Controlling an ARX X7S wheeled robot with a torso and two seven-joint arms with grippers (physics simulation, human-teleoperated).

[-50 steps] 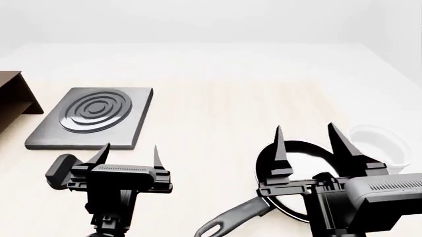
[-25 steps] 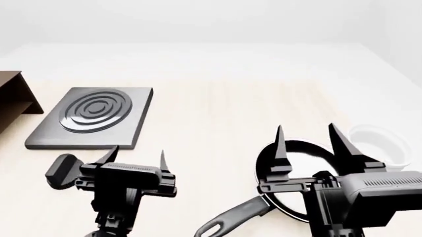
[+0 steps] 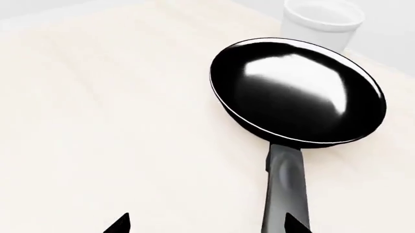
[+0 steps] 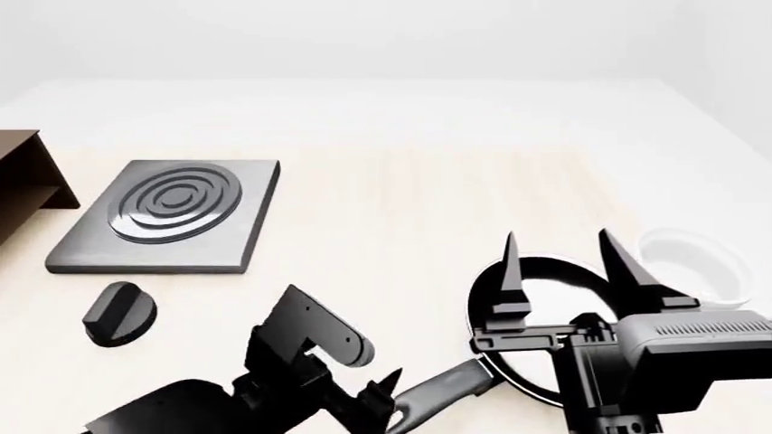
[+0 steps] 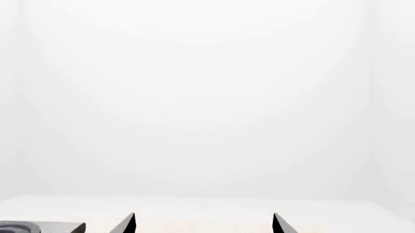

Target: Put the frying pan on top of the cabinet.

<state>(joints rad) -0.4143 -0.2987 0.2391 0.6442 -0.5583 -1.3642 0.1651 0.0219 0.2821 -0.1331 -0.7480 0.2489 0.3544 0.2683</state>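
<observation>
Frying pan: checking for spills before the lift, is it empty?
Empty: the frying pan shows only a bare glossy inside, sitting upright on the table.

Mostly blank white wall. Along one edge, two dark pointed fingers [image 5: 127,223] of the right gripper [image 5: 202,224] stand well apart over a pale tabletop [image 5: 194,201]. A grey plate [image 5: 39,226] corner shows beside them.

Counted on the pale wooden counter [image 4: 399,208]: one round black frying pan [image 4: 545,282] with a long dark grey handle, one white round bowl [image 4: 700,262], one grey square burner plate [image 4: 175,215] with concentric rings, one small black round knob [image 4: 118,314], one dark brown wooden cabinet [image 4: 24,176].
</observation>
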